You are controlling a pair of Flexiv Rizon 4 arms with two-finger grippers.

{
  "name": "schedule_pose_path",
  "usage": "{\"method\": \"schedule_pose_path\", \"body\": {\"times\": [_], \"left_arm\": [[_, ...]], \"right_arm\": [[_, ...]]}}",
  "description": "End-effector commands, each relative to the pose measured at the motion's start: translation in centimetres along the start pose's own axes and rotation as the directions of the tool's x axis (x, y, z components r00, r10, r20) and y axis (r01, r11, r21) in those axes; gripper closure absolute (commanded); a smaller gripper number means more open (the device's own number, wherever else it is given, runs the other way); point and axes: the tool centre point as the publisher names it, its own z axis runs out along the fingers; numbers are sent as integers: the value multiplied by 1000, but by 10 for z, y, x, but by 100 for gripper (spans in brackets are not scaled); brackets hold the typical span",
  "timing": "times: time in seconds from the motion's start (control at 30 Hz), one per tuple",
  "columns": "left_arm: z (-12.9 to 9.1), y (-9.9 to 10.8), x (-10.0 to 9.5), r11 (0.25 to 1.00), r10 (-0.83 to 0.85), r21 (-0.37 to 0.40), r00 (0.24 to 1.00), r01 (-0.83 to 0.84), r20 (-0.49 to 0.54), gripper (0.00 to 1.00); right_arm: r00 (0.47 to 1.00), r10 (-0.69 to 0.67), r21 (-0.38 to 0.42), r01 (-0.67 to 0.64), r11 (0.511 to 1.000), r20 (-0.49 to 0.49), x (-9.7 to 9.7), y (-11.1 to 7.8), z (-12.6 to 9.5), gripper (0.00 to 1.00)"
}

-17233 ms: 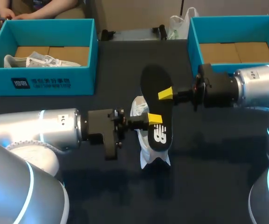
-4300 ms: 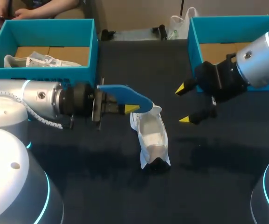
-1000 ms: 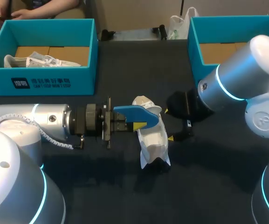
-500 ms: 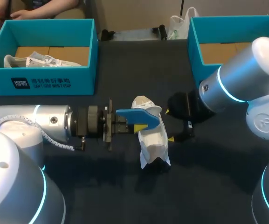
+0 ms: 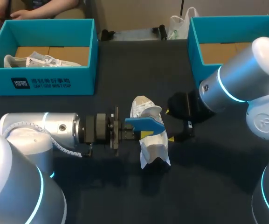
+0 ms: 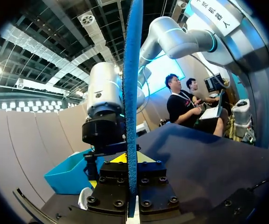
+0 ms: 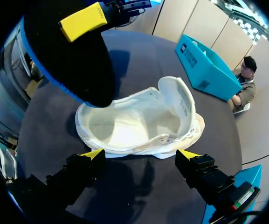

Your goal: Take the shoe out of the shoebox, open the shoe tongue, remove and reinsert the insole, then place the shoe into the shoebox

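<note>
The white shoe is out on the dark worktop, pretty much dead centre and not in either teal box. The left gripper has its fingers pinched on the blue insole, which hangs right over the shoe. Can't tell if it's actually touching. The right gripper sits just right of the shoe, fingers spread wide with nothing in them. The far-left shoebox has a second pale shoe inside. The far-right shoebox shows bare cardboard.
</note>
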Motion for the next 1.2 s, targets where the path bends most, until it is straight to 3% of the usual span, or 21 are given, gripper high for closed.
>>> {"method": "schedule_pose_path", "body": {"times": [0.03, 0.63, 1.2], "left_arm": [[8, 5, 3, 1000, 13, -13, 1000, -13, 6, 100], [8, 32, 2, 992, 74, -106, 997, -71, 20, 100], [11, 69, -7, 985, 110, -131, 994, -108, 11, 100]], "right_arm": [[1000, 0, 0, 0, 1000, 2, 1, 0, 0, 0], [1000, 0, 0, 0, 1000, 2, 1, 0, 0, 0], [1000, 0, 0, 0, 1000, 2, 1, 0, 0, 0]]}}
